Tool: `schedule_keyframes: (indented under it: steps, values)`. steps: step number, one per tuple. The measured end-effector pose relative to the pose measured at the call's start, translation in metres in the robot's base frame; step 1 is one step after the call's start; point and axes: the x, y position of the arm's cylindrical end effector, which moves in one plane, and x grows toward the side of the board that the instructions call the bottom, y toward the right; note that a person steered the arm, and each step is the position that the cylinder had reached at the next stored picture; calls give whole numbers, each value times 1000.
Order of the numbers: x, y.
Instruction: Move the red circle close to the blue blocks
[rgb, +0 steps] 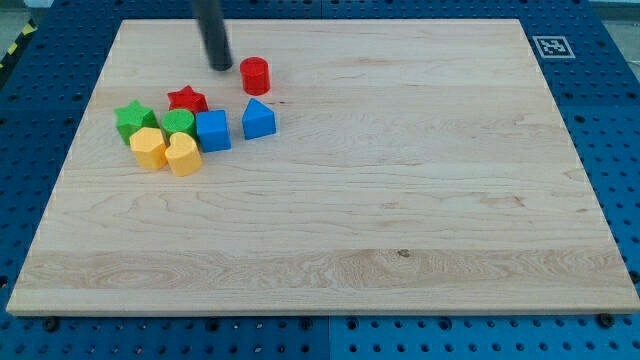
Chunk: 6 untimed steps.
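The red circle (255, 74) stands on the wooden board near the view's top left. Just below it is a blue triangular block (258, 119), with a small gap between them. A blue cube (212, 130) sits to the left of that block. My tip (220, 66) is the lower end of the dark rod. It is moving just left of the red circle, close to it but apart from it.
A red star (187, 100) lies left of the red circle. A green star (133, 120), a green block (179, 124) and two yellow blocks (149, 147) (183, 156) cluster left of the blue cube. A marker tag (550, 46) is at the board's top right corner.
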Motion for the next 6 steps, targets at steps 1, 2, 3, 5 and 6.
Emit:
schedule_keyframes:
  steps: [1, 2, 3, 5, 6]
  values:
    - [-8, 70]
    - [4, 66]
    - [5, 40]
    - [28, 38]
    - [51, 38]
